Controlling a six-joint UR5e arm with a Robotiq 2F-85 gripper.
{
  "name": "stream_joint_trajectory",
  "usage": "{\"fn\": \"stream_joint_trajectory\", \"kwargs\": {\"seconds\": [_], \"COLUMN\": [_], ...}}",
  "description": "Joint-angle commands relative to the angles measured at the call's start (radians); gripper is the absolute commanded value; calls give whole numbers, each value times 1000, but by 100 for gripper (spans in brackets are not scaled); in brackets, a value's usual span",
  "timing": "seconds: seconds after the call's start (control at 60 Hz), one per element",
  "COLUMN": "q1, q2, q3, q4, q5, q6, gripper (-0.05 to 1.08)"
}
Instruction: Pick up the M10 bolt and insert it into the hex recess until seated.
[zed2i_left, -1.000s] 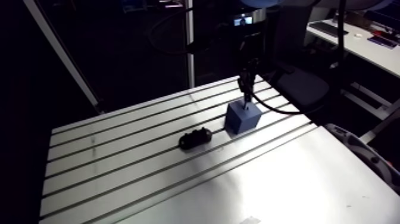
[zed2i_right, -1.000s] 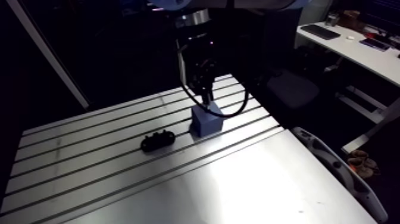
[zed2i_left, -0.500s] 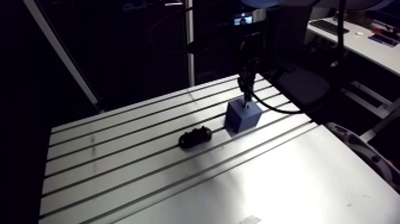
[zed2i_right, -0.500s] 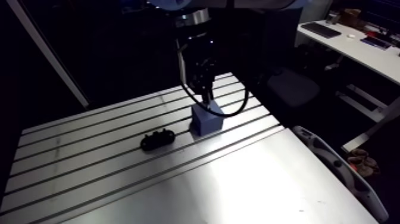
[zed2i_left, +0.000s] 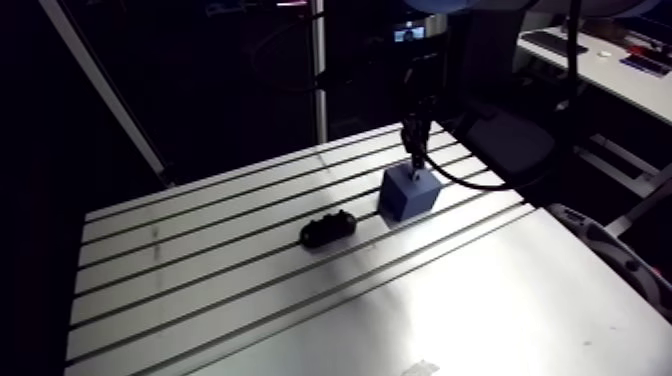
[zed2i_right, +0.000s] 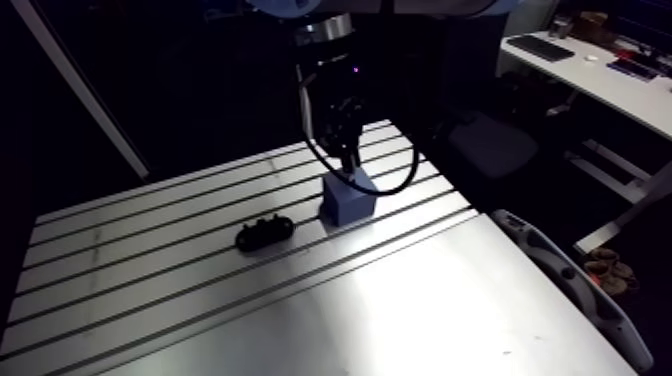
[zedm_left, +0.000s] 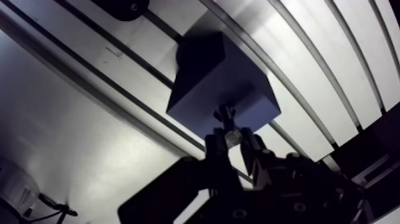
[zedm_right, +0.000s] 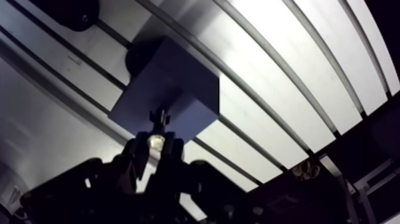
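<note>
1. Arm view: the gripper (zed2i_left: 414, 152) still hangs right over the blue block (zed2i_left: 408, 193) on the table (zed2i_left: 300, 310). Only the camera has crept (no sure descent), so insertion looks unfinished.
2. Wrist view: it is clenched on the bolt (zedm_left: 225, 124), whose tip is at the block's top face. The recess is lost in shadow, and contact is unclear.

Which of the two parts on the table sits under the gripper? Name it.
The blue block, directly below the gripper holding the bolt; the black part lies off to its side.
</note>
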Motion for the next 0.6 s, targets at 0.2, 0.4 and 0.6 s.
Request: {"fn": "stream_joint_trajectory", "kwargs": {"seconds": [0.2,0.4,0.6], "q1": [1,18,21], "q2": [-7,-11,-15], "q3": [2,0,-3], "q4": [3,3,3], "q5": [-14,-3,-3], "q6": [-12,-14,-14], "gripper": [37,0,0]}}
